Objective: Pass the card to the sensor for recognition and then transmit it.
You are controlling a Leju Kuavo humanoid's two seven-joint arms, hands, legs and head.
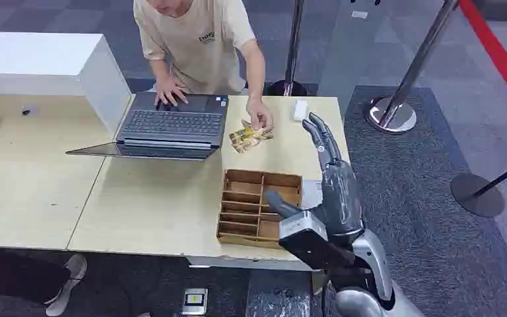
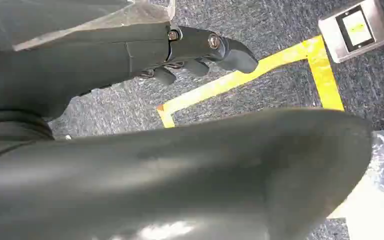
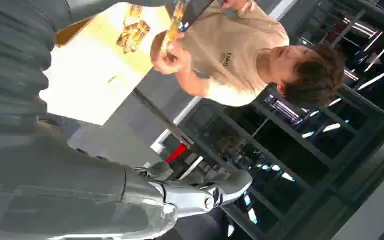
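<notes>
Fingers: right hand [image 1: 333, 178] stretched out apart, holding nothing, above the divided tray [image 1: 259, 207]; left hand [image 2: 200, 52] stretched out, empty.
Cards [image 1: 249, 137]: yellow-brown printed, fanned flat beyond the tray, under a person's hand [image 1: 259, 116].
Surface [image 1: 152, 198]: pale wood, open laptop [image 1: 171, 125].
Room: grey carpet, stanchions [image 1: 396, 105].

Right arm: raised from the lower right, forearm angled forward.
Right hand [image 1: 327, 165]: fingers [image 1: 318, 132] stretched out straight and apart, holding nothing.
Left hand [image 2: 195, 50]: hanging low, fingers [image 2: 165, 76] stretched out, nothing in them.
</notes>
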